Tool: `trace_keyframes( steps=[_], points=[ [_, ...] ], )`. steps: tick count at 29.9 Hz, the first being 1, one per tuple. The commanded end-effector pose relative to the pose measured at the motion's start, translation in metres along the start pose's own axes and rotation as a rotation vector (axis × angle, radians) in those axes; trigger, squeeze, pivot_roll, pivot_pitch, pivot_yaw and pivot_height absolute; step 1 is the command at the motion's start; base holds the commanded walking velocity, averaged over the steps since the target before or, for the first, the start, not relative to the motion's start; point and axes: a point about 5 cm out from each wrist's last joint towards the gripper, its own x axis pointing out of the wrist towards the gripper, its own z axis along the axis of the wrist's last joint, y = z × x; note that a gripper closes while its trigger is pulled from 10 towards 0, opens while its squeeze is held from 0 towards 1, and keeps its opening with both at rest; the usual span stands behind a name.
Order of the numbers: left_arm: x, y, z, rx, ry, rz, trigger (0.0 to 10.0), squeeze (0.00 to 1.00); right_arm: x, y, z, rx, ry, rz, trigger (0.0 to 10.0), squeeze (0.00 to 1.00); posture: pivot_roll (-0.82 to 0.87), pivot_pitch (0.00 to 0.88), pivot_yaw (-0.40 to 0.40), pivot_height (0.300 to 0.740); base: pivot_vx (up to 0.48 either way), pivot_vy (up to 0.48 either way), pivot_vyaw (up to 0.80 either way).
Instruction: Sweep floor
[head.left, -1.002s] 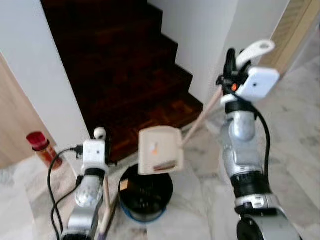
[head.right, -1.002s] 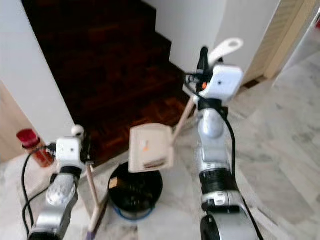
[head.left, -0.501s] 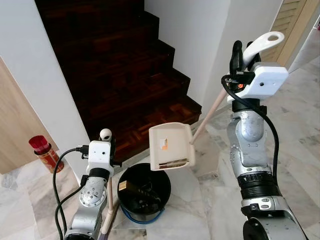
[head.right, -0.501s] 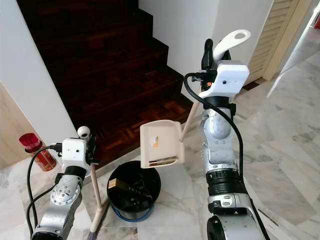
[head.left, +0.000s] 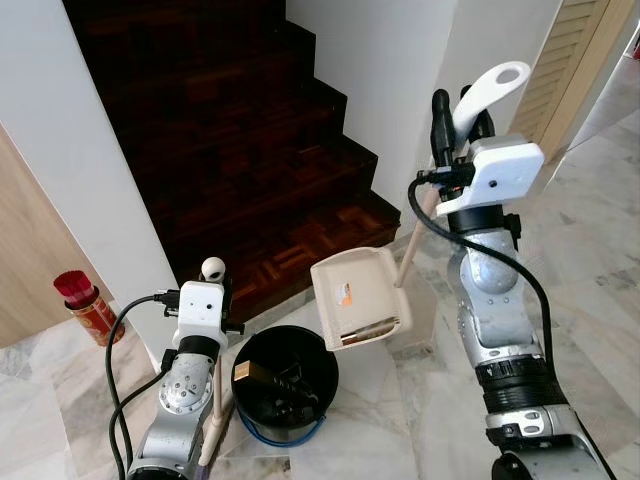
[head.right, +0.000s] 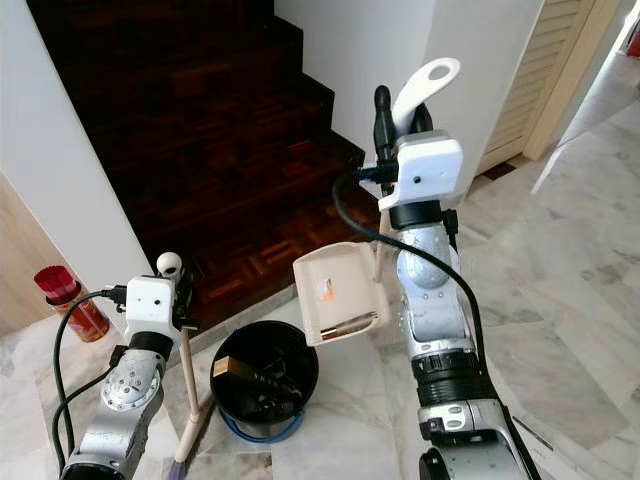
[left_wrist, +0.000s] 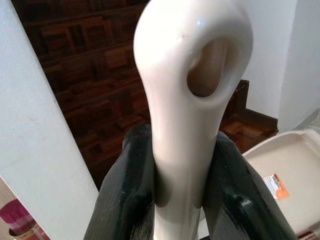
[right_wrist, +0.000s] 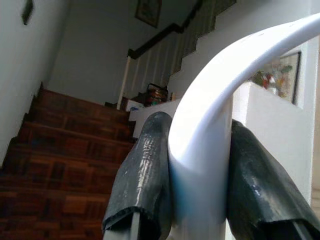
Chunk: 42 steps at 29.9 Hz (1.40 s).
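right hand (head.right: 398, 112): raised high on the right, closed around the white handle (head.left: 489, 88) of the dustpan; the right wrist view has both black fingers (right_wrist: 141, 180) pressed to the handle's sides.
dustpan (head.left: 358, 298): beige, held in the air by its long pole, tilted with the open side toward the robot; it hangs just above and to the right of the bin. an orange sticker and some dark debris show inside it.
left hand (left_wrist: 175, 165): low on the left, closed around the cream top of the broom (left_wrist: 188, 95), fingers on either side.
broom: its pale stick (head.right: 187, 375) runs down to the floor beside the left arm, just left of the bin.
bin (head.left: 285, 385): black, round, on the marble floor (head.left: 590, 300) between the arms, with rubbish inside.
stairs (head.left: 240, 140): dark wood, rising on the far side between white walls.
red can (head.left: 85, 305): far left, on the floor by the wall.
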Motion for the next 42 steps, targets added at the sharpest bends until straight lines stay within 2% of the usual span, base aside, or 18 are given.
trace_keyframes(
  steps=[1,9,11,12,22,29,33,36,42],
  points=[
    [0.004,0.001,0.009,0.017,-0.054,-0.008,10.0,0.00,0.008,0.002,0.029,0.009,-0.130,0.014,10.0,0.00,0.08,0.000,-0.010,0.740,0.000,0.000,0.00],
    [0.005,0.000,0.010,0.024,-0.058,-0.012,10.0,0.00,0.002,0.011,0.039,0.066,-0.135,0.041,10.0,0.00,0.08,0.000,-0.012,0.740,0.000,0.000,0.00],
    [0.006,0.000,0.010,0.025,-0.058,-0.012,10.0,0.00,0.000,0.014,0.042,0.133,-0.127,0.019,10.0,0.00,0.08,0.000,-0.012,0.740,0.000,0.000,0.00],
    [0.006,0.000,0.010,0.025,-0.059,-0.012,10.0,0.00,0.000,0.015,0.045,0.135,-0.133,0.028,10.0,0.00,0.08,0.000,-0.012,0.740,0.000,0.000,0.00],
    [0.007,-0.001,0.011,0.027,-0.063,-0.012,10.0,0.00,-0.006,0.035,0.062,0.119,-0.182,0.137,10.0,0.00,0.08,0.000,-0.015,0.740,0.000,0.000,0.00],
    [0.007,-0.001,0.011,0.028,-0.064,-0.012,10.0,0.00,-0.013,0.042,0.058,0.098,-0.158,0.172,10.0,0.00,0.08,0.000,-0.015,0.740,0.000,0.000,0.00],
    [0.007,-0.001,0.011,0.028,-0.064,-0.013,10.0,0.00,-0.018,0.047,0.057,0.051,-0.162,0.206,10.0,0.00,0.07,0.000,-0.016,0.740,0.000,0.000,0.00],
    [0.007,-0.002,0.010,0.034,-0.066,-0.021,10.0,0.00,-0.025,0.059,0.060,-0.007,-0.192,0.277,10.0,0.00,0.07,0.000,-0.016,0.740,0.000,0.000,0.00],
    [0.007,-0.003,0.010,0.040,-0.068,-0.024,10.0,0.00,-0.029,0.070,0.066,0.055,-0.200,0.286,10.0,0.00,0.07,0.000,-0.018,0.740,0.000,0.000,0.00]
  ],
)
